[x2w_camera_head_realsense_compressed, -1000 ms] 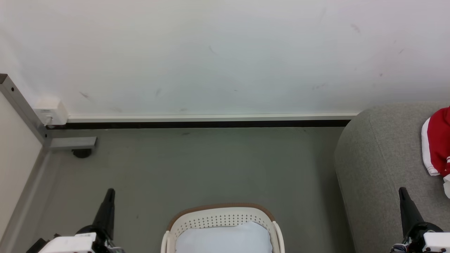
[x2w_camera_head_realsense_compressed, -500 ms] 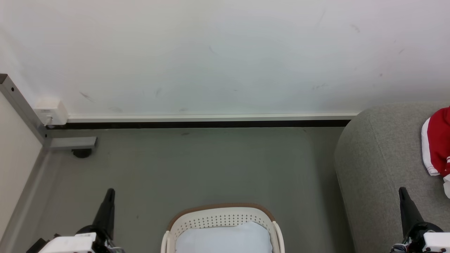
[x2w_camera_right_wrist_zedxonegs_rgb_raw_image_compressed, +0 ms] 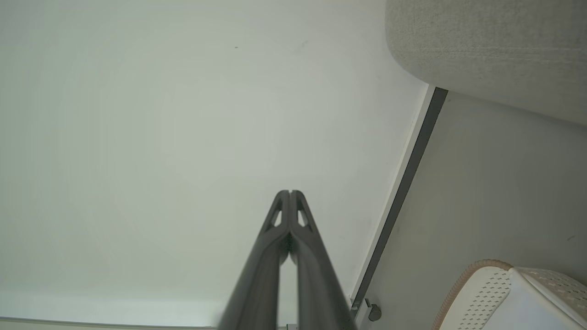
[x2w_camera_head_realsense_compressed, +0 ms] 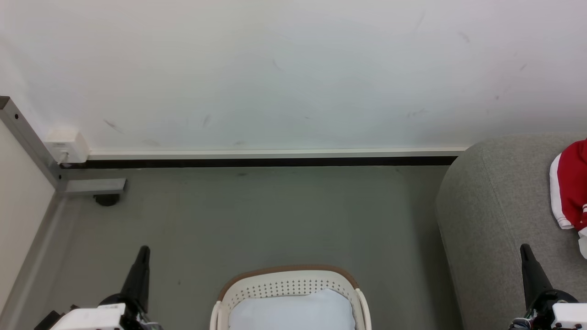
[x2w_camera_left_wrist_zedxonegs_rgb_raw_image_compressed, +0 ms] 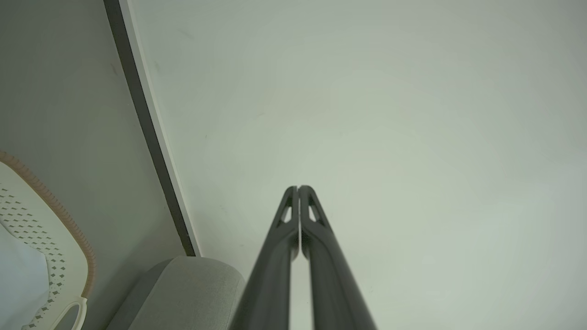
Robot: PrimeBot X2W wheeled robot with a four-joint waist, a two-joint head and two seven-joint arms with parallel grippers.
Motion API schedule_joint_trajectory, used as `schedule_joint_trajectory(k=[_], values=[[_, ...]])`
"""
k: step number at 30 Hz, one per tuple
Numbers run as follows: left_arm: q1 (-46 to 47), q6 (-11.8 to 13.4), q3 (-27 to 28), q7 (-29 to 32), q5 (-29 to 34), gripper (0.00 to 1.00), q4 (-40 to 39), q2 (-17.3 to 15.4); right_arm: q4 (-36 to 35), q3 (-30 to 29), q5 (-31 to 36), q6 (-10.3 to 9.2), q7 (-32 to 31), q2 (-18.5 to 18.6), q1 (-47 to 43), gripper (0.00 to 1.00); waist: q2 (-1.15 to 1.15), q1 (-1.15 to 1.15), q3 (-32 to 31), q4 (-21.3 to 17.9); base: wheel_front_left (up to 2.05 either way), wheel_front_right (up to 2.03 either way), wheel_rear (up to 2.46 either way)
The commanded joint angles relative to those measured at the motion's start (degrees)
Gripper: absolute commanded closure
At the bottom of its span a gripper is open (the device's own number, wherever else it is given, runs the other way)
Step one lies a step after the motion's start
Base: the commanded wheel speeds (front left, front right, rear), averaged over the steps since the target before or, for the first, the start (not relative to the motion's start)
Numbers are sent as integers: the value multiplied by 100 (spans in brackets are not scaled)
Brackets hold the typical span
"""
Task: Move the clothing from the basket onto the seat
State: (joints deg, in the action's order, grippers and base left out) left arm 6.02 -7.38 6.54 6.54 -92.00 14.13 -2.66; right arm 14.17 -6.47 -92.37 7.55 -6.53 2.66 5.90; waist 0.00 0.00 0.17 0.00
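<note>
Clothing (x2w_camera_head_realsense_compressed: 570,183) lies bunched on seat (x2w_camera_head_realsense_compressed: 490,215) at right edge of head view, partly cut off by frame. Visible part runs lengthwise toward wall (x2w_camera_head_realsense_compressed: 293,68), white-trimmed edge facing left, toward seat's rounded end. Basket (x2w_camera_head_realsense_compressed: 289,277) stands on floor (x2w_camera_head_realsense_compressed: 275,215) at bottom centre and holds pale cloth (x2w_camera_head_realsense_compressed: 293,311). Left gripper (x2w_camera_head_realsense_compressed: 143,251) and right gripper (x2w_camera_head_realsense_compressed: 525,248) are both pinched together, empty, fingers pointing at wall.

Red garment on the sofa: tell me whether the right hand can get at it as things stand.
Probably yes. The right hand is at the sofa, the red garment ahead to its right, bare grey fabric between them. The hand is shut and must open first.
</note>
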Motion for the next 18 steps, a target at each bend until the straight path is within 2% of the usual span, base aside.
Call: schedule_joint_trajectory(k=[1, 18], values=[[53, -23, 12, 20, -77, 100, -18, -40, -29, -20, -10, -12, -20, 40, 74, 100, 0, 0, 0, 0, 0, 0, 0], [53, -23, 12, 20, -77, 100, -19, -40, -29, -20, -10, -12, -20, 40, 74, 100, 0, 0, 0, 0, 0, 0, 0]])
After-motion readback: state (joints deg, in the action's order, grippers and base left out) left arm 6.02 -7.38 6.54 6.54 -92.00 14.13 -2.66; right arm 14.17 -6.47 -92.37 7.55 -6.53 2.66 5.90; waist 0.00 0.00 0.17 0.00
